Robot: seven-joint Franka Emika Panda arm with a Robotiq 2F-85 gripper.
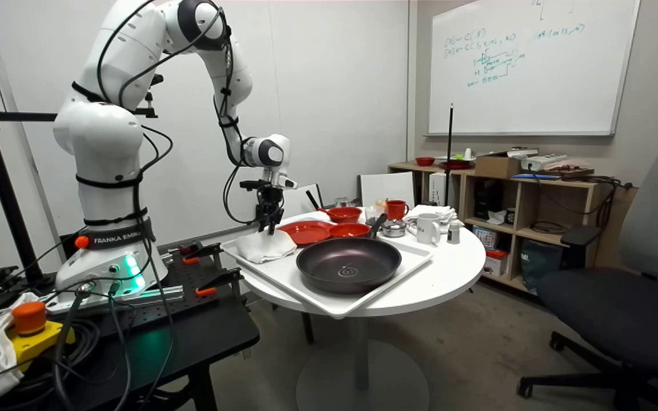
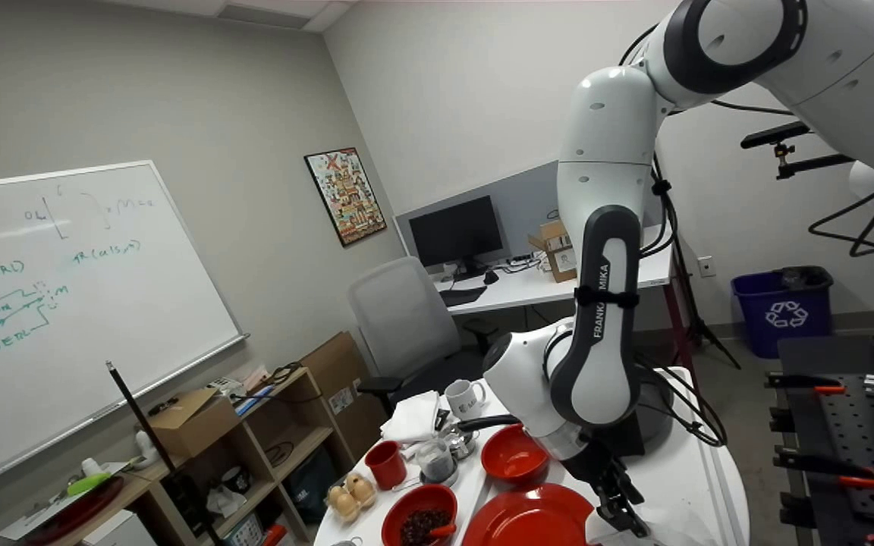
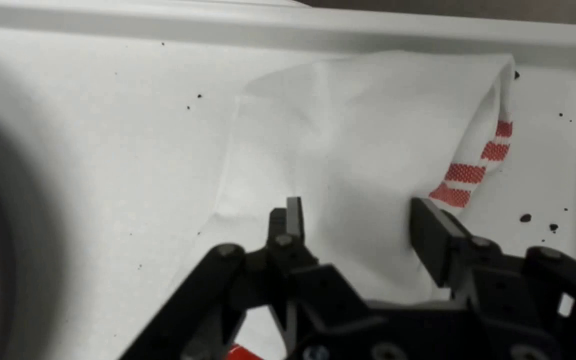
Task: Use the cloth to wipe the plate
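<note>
The white cloth (image 3: 368, 115) with red stripes at one edge lies folded in a corner of the white tray; it also shows in an exterior view (image 1: 265, 246). My gripper (image 3: 354, 202) points down over the cloth with its fingers apart, and cloth shows between them. In an exterior view the fingertips (image 1: 270, 231) line up with the cloth's top; I cannot tell whether they touch it. The wide red plate (image 1: 306, 233) lies beside the cloth, and it also shows in an exterior view (image 2: 532, 522). Only a red sliver of it (image 3: 242, 353) shows in the wrist view.
The black pan (image 1: 349, 265) stands on the tray (image 1: 337, 313) near the front. A deeper red bowl (image 2: 513, 455) stands beside the plate. Behind are a red bowl with dark bits (image 2: 395, 523), a red mug (image 2: 385, 464), a white mug (image 1: 428, 228) and eggs (image 2: 350, 497).
</note>
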